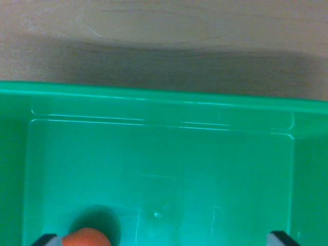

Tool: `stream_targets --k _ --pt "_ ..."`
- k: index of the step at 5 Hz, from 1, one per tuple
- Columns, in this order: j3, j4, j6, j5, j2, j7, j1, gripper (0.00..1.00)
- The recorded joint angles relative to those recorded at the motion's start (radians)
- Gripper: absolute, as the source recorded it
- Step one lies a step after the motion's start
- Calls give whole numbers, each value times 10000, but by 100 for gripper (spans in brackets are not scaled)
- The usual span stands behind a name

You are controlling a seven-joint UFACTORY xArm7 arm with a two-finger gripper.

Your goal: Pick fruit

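The wrist view looks down into a green plastic bin. An orange fruit shows only as a rounded top at the bottom edge, towards the wrist view's left, with a dark shadow behind it on the bin floor. My gripper is open, its two dark fingertips just peeking in at the bottom corners, far apart. The fruit lies right beside the left fingertip and well away from the right one. Whether the fruit rests on the floor or hangs above it is cut off by the frame.
The bin's far wall and rim run across the middle of the view, with side walls at both edges. Beyond the rim is a light wooden tabletop, partly in shadow.
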Motion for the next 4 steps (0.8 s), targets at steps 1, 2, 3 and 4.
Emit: stream_targets --k 1,2,3,4 --pt "65 -434 -449 -25 78 -54 87 0" --pt "65 -434 -449 -25 78 -54 87 0" --pt "132 -884 -915 -50 159 -111 176 0" --pt "132 -884 -915 -50 159 -111 176 0"
